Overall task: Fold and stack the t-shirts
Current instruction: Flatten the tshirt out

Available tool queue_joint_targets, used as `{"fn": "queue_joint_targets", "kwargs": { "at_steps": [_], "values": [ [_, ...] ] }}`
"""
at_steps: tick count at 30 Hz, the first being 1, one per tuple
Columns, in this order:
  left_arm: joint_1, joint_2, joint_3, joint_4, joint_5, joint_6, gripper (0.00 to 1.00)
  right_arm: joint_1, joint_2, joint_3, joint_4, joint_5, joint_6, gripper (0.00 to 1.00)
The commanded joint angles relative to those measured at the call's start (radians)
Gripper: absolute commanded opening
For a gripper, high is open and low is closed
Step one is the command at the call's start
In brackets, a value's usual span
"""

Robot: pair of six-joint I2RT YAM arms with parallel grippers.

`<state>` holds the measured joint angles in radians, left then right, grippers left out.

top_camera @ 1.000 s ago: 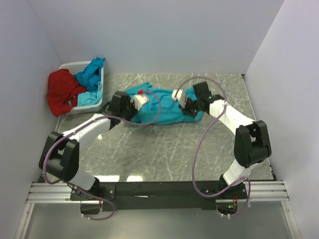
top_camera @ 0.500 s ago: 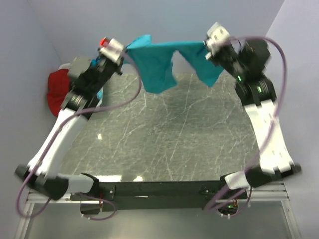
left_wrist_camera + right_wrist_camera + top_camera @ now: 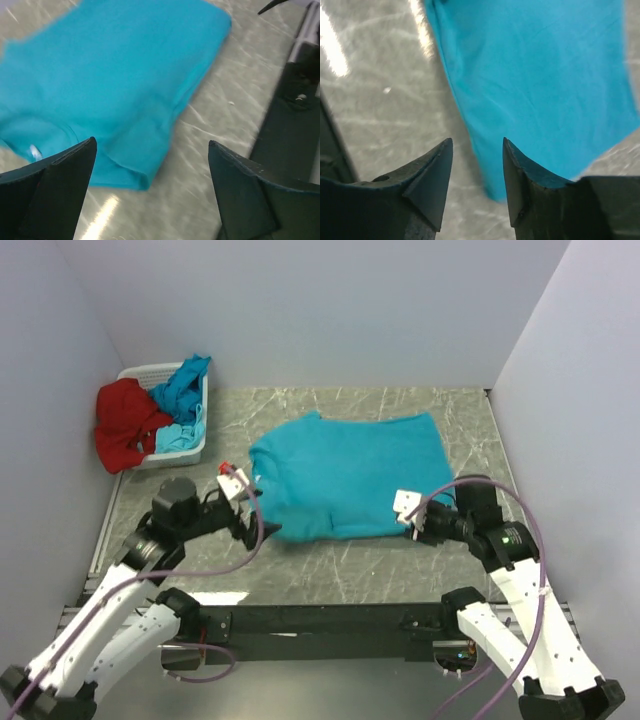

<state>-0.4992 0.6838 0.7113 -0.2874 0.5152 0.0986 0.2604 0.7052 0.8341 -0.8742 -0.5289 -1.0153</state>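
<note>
One turquoise t-shirt (image 3: 350, 475) lies spread flat on the grey marble table, its sleeve toward the left. My left gripper (image 3: 260, 530) hovers at the shirt's near-left corner, jaws wide open and empty; the left wrist view shows the t-shirt (image 3: 115, 75) beyond the left gripper (image 3: 151, 141). My right gripper (image 3: 420, 528) is at the near-right corner, open with nothing between its fingers; in the right wrist view the t-shirt's (image 3: 535, 75) edge runs under the right gripper (image 3: 477, 139). A red t-shirt (image 3: 125, 425) and more turquoise t-shirts (image 3: 185, 385) hang from the basket.
The white plastic basket (image 3: 150, 370) stands in the far-left corner against the wall. Pale walls close the table on the left, back and right. A black mounting rail (image 3: 320, 620) runs along the near edge between the arm bases.
Both arms lifted the turquoise shirt high by its edge, then brought it down toward the front and laid it flat. Both grippers have opened and let go of it.
</note>
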Motion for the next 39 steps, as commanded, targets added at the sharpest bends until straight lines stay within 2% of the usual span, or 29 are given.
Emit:
{"fn": "queue_joint_targets", "kwargs": {
  "at_steps": [1,2,5,6,7,8,10,12,14,16,17,19,20,22,26,27,31,32,34,36,39],
  "values": [
    [-0.006,-0.2,0.013,-0.006,0.019,-0.186,0.99,-0.012,-0.069,-0.009,-0.069,0.013,-0.043,0.52],
    [-0.006,-0.232,0.01,0.01,-0.074,-0.203,1.0,-0.015,-0.062,-0.007,-0.056,0.018,-0.031,0.53],
    [-0.006,-0.268,-0.001,0.045,-0.219,-0.247,0.99,-0.023,0.003,-0.007,0.039,0.024,0.023,0.53],
    [-0.006,-0.224,0.007,0.048,-0.35,-0.284,0.99,-0.023,0.049,-0.006,0.105,0.026,0.077,0.53],
    [-0.006,-0.19,0.017,0.048,-0.406,-0.369,1.0,-0.024,0.075,-0.001,0.141,0.032,0.114,0.53],
    [-0.006,-0.147,0.031,0.039,-0.435,-0.39,0.99,-0.027,0.106,0.006,0.165,0.03,0.144,0.53],
    [-0.006,0.003,0.088,0.028,-0.429,-0.422,0.99,-0.033,0.195,0.04,0.222,0.015,0.233,0.53],
    [-0.004,0.166,0.146,0.027,-0.361,-0.444,1.0,-0.047,0.271,0.069,0.263,-0.022,0.311,0.53],
    [0.001,0.274,0.193,0.039,-0.322,-0.451,0.98,-0.065,0.322,0.088,0.27,-0.055,0.336,0.52],
    [0.014,0.435,0.233,0.036,-0.281,-0.465,0.95,-0.096,0.388,0.108,0.288,-0.071,0.389,0.51],
    [0.024,0.489,0.281,0.031,-0.262,-0.468,0.89,-0.11,0.41,0.114,0.294,-0.074,0.405,0.51],
    [0.034,0.636,0.322,0.01,-0.186,-0.488,0.85,-0.173,0.471,0.131,0.294,-0.111,0.426,0.51],
    [0.034,0.713,0.341,0.013,-0.14,-0.487,0.86,-0.193,0.494,0.137,0.281,-0.12,0.429,0.51],
    [0.008,0.767,0.34,0.027,-0.107,-0.507,0.87,-0.204,0.566,0.152,0.247,-0.106,0.396,0.51],
    [-0.064,0.859,0.32,0.008,-0.208,-0.493,0.86,-0.202,0.681,0.152,0.192,-0.026,0.315,0.51],
    [-0.097,0.862,0.32,-0.007,-0.239,-0.472,0.86,-0.201,0.7,0.136,0.17,-0.028,0.219,0.51],
    [-0.177,0.818,0.249,-0.061,-0.345,-0.427,0.88,-0.194,0.631,-0.005,0.15,0.047,-0.067,0.53],
    [-0.191,0.804,0.223,-0.079,-0.395,-0.421,0.88,-0.196,0.584,-0.082,0.193,0.119,-0.174,0.54],
    [-0.217,0.798,0.205,-0.085,-0.437,-0.412,0.89,-0.196,0.538,-0.15,0.242,0.174,-0.271,0.55],
    [-0.219,0.815,0.194,-0.087,-0.466,-0.415,0.89,-0.197,0.514,-0.196,0.293,0.231,-0.336,0.56],
    [-0.231,0.865,0.214,-0.101,-0.466,-0.436,0.88,-0.196,0.568,-0.152,0.274,0.214,-0.315,0.56]
  ]
}}
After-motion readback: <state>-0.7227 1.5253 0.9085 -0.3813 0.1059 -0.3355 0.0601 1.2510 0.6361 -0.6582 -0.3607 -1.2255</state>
